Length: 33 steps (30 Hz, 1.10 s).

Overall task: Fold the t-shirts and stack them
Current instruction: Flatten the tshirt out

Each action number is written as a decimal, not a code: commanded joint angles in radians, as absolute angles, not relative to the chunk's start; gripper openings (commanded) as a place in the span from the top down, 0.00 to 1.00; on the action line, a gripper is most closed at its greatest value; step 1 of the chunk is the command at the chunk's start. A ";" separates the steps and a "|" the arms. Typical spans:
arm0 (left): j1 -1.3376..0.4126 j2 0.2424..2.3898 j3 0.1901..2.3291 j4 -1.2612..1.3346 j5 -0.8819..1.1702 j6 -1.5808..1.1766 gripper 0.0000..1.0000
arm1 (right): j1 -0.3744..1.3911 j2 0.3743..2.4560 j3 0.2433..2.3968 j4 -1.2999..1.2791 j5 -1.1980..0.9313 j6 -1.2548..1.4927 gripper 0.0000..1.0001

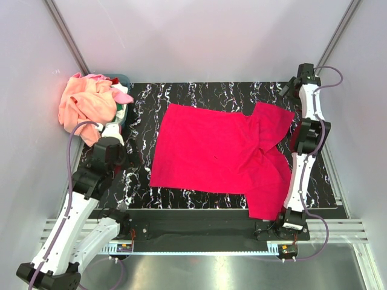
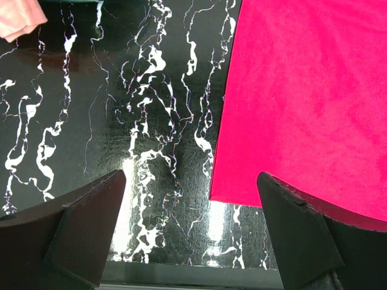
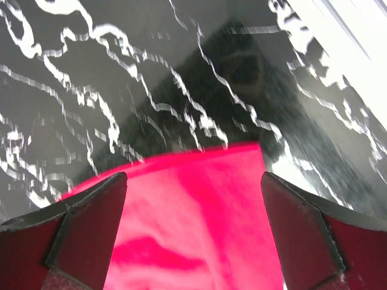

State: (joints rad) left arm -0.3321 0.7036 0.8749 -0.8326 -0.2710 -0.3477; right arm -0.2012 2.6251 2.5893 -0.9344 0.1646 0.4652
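A crimson-red t-shirt (image 1: 217, 154) lies spread flat on the black marbled mat (image 1: 139, 175), one sleeve folded over at the right. Peach and pink t-shirts (image 1: 91, 103) are heaped at the back left. My left gripper (image 1: 115, 127) hovers open over bare mat. In the left wrist view this left gripper (image 2: 190, 176) has the red shirt's near-left corner (image 2: 302, 103) between its fingertips. My right gripper (image 1: 289, 89) is low at the back right. The right wrist view shows this right gripper (image 3: 193, 176) open above the red sleeve's end (image 3: 199, 223), holding nothing.
A teal basket (image 1: 124, 78) stands under the heap of shirts, on the mat's back-left corner. A peach cloth edge (image 2: 18, 18) shows at the top left of the left wrist view. White walls close in on three sides, with a metal rail along the near edge.
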 commanded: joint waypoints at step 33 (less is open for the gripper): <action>-0.373 1.866 1.287 -0.334 -0.006 -0.615 0.12 | -0.167 2.699 2.502 -1.063 -0.080 0.525 0.13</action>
State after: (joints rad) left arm -0.3706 1.8236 1.1900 -0.4057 -0.0280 -0.5999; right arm -0.1787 2.5336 2.3077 -0.9901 -0.1040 0.5159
